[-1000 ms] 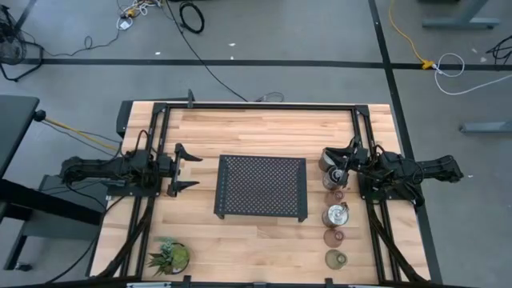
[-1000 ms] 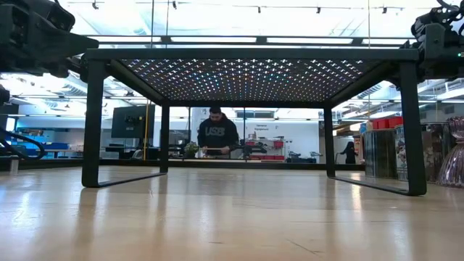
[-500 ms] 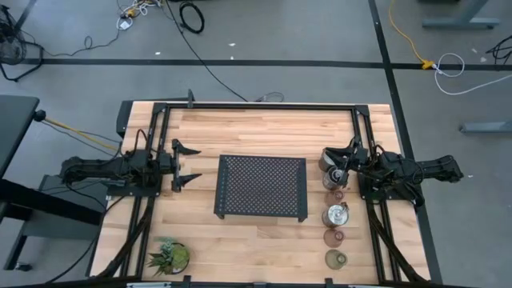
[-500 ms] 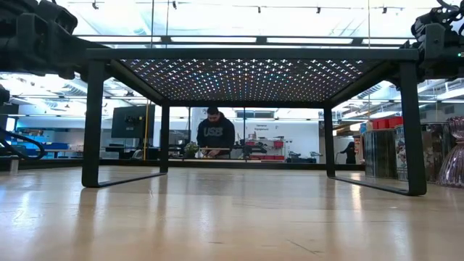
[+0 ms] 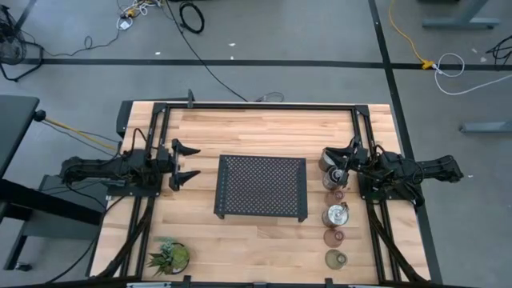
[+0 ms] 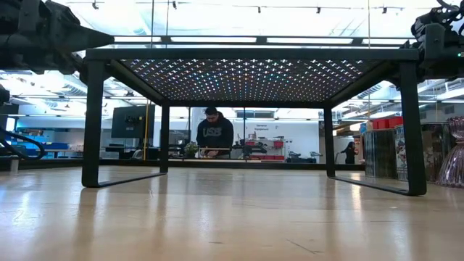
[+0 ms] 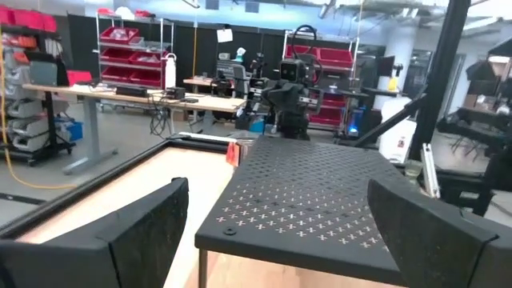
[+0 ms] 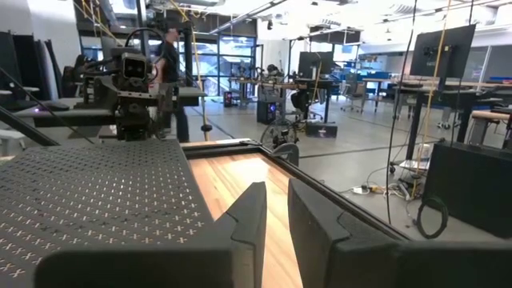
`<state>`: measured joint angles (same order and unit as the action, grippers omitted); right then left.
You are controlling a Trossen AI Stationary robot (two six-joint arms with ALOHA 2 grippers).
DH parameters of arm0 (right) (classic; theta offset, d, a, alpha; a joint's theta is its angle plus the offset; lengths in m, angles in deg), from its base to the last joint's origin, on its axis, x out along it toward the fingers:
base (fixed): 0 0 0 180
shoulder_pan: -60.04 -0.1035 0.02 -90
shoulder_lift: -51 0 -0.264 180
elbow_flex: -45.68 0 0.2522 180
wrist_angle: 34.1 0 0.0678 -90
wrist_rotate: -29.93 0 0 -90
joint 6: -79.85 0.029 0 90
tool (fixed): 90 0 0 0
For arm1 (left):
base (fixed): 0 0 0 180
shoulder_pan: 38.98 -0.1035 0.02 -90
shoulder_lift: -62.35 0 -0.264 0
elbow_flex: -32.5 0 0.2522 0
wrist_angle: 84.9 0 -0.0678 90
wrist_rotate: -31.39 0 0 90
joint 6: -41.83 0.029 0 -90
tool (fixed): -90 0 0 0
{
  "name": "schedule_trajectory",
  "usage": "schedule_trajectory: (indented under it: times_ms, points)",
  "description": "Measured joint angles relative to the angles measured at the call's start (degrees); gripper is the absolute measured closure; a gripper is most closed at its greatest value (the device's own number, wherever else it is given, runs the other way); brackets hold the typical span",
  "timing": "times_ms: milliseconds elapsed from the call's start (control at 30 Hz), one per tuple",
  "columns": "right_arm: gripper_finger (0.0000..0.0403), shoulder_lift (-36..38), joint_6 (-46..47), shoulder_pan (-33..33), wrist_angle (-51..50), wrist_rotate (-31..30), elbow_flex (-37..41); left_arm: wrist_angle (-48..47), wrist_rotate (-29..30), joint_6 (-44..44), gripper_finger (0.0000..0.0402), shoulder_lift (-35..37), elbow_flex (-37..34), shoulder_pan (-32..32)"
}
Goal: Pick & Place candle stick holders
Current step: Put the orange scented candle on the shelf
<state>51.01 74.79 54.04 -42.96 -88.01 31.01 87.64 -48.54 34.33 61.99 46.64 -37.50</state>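
I see L gripper (image 5: 192,163) wide open left of tray (image 5: 262,187); R gripper (image 5: 337,166) nearly closed, seemingly empty, over silver holders (image 5: 329,170).

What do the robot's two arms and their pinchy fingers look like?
Both arms are dark, almost black, built from chunky jointed pieces with thin cables running along them. The left gripper ends in two flat, pointed black fingers, like a fork. The right gripper has the same kind of black, blocky, wedge-shaped fingers. No bright markings show on either arm.
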Motion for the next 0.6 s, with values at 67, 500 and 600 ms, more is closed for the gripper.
schedule_trajectory:
  times_ms: [67,500,600]
  points:
    - [0.0344,0.0,0.0,0.0,0.6,0.0,0.0,0.7,1.1,-2.6,0.0016,0.0,0.0,0.0]
    - [0.0344,0.0,13.5,-0.1,14.9,0.9,0.0,4.1,12.0,-6.9,0.0016,0.0,0.0,0.0]
    - [0.0344,0.0,17.7,-0.1,23.6,2.6,0.0,4.1,12.0,-6.9,0.0016,0.0,0.0,0.0]
